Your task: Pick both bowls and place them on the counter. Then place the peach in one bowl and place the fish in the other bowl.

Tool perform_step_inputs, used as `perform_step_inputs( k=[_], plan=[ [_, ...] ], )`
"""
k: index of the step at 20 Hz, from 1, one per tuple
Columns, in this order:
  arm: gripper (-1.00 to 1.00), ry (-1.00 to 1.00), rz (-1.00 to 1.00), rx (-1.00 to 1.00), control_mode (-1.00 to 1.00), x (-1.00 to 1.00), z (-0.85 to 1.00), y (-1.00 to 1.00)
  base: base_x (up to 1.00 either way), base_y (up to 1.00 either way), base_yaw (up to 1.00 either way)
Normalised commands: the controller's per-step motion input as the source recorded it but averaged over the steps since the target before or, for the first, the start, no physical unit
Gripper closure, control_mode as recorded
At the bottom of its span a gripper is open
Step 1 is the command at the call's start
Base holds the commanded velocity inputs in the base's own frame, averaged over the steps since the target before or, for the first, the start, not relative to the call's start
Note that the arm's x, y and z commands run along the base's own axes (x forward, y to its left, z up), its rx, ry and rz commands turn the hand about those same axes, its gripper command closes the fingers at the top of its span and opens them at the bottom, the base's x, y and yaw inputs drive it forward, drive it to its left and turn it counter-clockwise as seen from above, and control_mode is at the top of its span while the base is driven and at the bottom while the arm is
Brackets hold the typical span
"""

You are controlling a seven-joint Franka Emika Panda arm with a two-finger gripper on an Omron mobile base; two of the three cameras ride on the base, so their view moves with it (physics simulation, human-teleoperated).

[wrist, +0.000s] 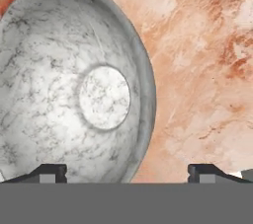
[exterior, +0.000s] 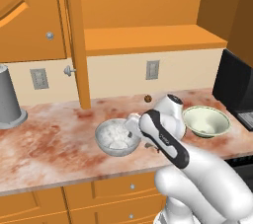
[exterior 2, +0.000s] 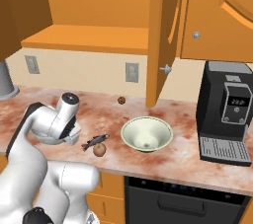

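Over the marbled bowl [wrist: 74,85] the gripper [wrist: 127,171] hangs with jaws wide, its rim between them, so lifting carelessly could tip it

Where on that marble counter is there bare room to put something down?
Widest bare stretch: between the tall grey paper towel holder and the grey-white marbled bowl. Crowded: between that bowl and the pale green-cream bowl, where the dark fish, peach and gripper sit.

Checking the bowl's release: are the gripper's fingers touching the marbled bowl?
Apart: in the hand view the fingertips straddle the marbled bowl rim with gaps.
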Motion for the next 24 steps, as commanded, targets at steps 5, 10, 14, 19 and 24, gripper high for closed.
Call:
perform_step_inputs(
  k=[5,10,14,19,24],
  plan=[
    [-1.0,0.0,-0.17,-0.02,-1.0,-0.27,0.35,-0.21,0.0,0.0,0.0],
    [-1.0,0.01,-0.16,-0.05,-1.0,-0.12,0.12,-0.26,0.0,0.0,0.0],
    [-1.0,0.09,-0.12,-0.12,-1.0,0.0,0.0,-0.17,0.0,0.0,0.0],
    [-1.0,0.08,-0.03,-0.13,-1.0,0.0,0.1,-0.23,0.0,0.0,0.0],
    [-1.0,0.08,0.0,-0.12,-1.0,0.0,0.17,-0.31,0.0,0.0,0.0]
  ],
)
